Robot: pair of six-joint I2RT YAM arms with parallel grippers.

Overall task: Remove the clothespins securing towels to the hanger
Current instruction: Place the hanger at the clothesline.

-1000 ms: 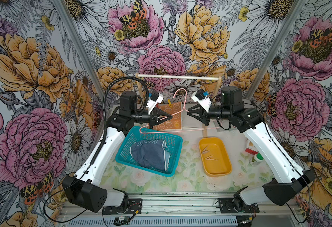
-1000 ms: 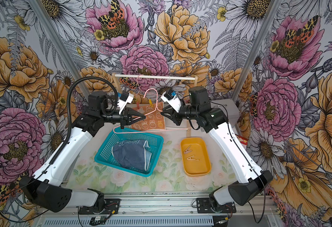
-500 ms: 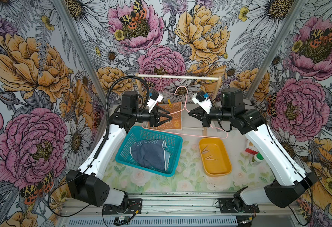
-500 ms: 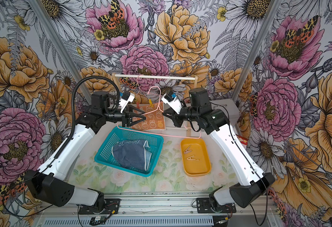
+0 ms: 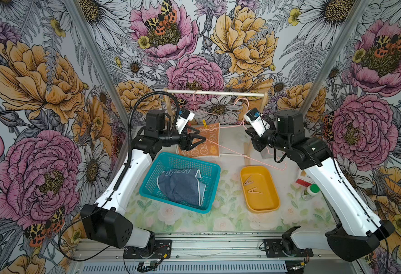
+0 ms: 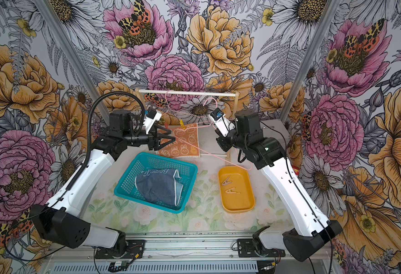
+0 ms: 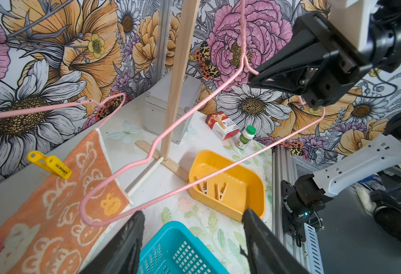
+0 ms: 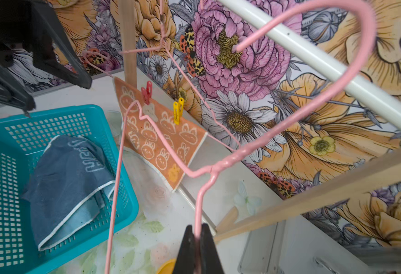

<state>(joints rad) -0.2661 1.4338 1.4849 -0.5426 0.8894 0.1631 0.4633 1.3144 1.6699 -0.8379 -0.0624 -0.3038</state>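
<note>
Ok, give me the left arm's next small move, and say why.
Probably ease the open left gripper onto the red plastic clothespin, the nearer of the two clamping the orange bunny-print towel to its pink wire hanger; the yellow plastic clothespin sits further along. The right gripper is busy, shut on the empty second hanger.

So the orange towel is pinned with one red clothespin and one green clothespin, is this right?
Not quite: the second one is a yellow clothespin, not green. The right wrist view shows it beside the red clothespin on the orange towel.
</note>
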